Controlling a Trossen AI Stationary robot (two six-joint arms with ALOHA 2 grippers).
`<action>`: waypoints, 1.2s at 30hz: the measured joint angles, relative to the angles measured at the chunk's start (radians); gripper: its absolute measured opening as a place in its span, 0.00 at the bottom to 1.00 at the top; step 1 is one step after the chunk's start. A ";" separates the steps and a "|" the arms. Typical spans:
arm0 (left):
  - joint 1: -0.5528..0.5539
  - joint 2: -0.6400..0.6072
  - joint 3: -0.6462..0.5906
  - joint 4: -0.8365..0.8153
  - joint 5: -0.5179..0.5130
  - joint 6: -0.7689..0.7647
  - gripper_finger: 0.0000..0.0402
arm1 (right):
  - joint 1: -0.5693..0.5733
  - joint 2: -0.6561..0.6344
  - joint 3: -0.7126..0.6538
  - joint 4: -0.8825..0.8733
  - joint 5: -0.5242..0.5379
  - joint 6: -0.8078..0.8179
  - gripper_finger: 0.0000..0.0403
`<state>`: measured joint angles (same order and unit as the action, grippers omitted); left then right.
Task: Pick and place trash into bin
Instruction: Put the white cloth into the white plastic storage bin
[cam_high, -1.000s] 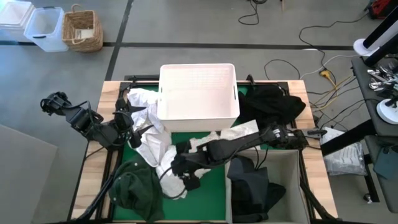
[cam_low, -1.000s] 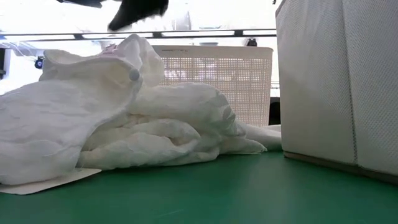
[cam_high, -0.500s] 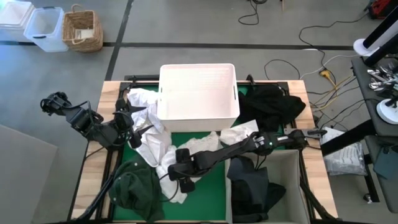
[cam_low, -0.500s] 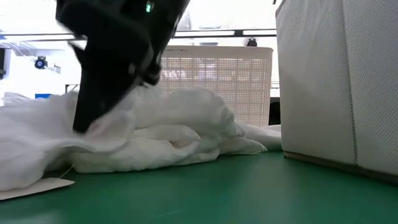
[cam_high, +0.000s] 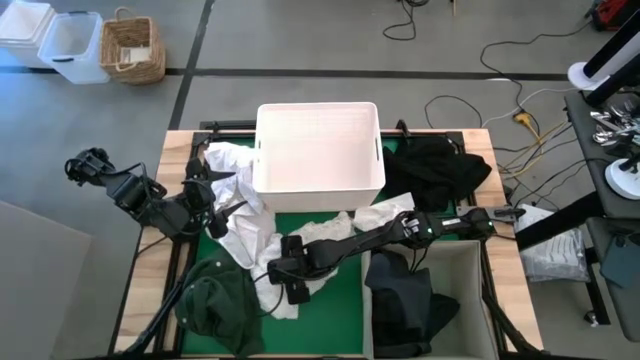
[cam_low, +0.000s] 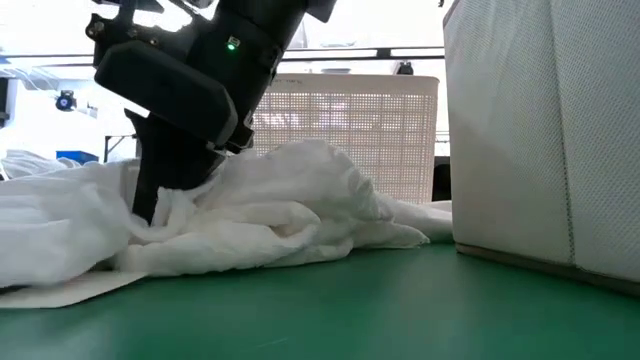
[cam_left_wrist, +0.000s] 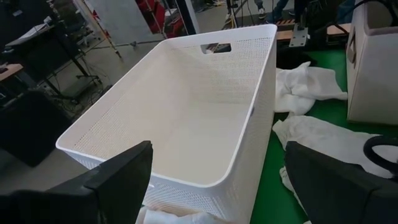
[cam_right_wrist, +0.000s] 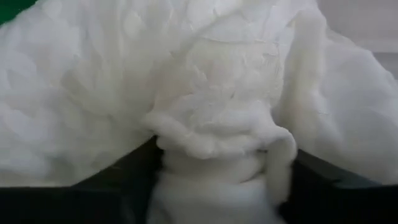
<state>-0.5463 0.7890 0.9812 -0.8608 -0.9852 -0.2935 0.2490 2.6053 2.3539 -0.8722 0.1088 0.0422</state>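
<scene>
A pile of white sheets (cam_high: 250, 240) lies on the green mat left of centre; in the low view the pile (cam_low: 290, 200) rests on its crumpled underside. My right gripper (cam_high: 290, 288) is down in the pile's near end, closing on a bunch of sheet (cam_right_wrist: 217, 149). My left gripper (cam_left_wrist: 214, 186) hangs open at the table's left, facing the white tub (cam_high: 318, 150), and touches nothing. A dark green garment (cam_high: 215, 305) lies near left and a black garment (cam_high: 435, 165) far right. My right gripper is closing on a bunched fold of the white sheet (cam_right_wrist: 214, 165) between its two fingers. The fingers (cam_low: 150, 190) come from above, slanting steeply down into the pile's near-left part. The sheet rests on the mat, crumpled and slack around them; one layer or several, I cannot tell.
The white tub's perforated wall (cam_low: 350, 130) stands behind the pile. A grey fabric box (cam_high: 470, 258) with dark cloth (cam_high: 405, 300) inside stands near right; its wall (cam_low: 540, 130) fills the low view's right. More white sheet (cam_high: 385, 212) lies beside the tub.
My right gripper has come down from above the pile, a little toward the table's near left, and sunk into the white sheets. The pile's raised top has been pressed flat under it, and cloth has bunched up around the fingers.
</scene>
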 joint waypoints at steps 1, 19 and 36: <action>0.000 0.002 0.000 0.000 0.000 0.000 0.84 | -0.003 0.000 0.000 0.000 -0.004 0.000 0.54; 0.000 0.033 -0.001 0.000 0.000 0.004 0.84 | -0.008 -0.102 -0.010 -0.017 -0.008 -0.054 0.21; 0.000 -0.001 0.000 0.000 0.000 0.006 0.84 | 0.023 -0.541 -0.010 -0.009 0.071 -0.118 0.21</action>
<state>-0.5465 0.7879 0.9810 -0.8608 -0.9855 -0.2871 0.2718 2.0640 2.3438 -0.8816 0.1800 -0.0755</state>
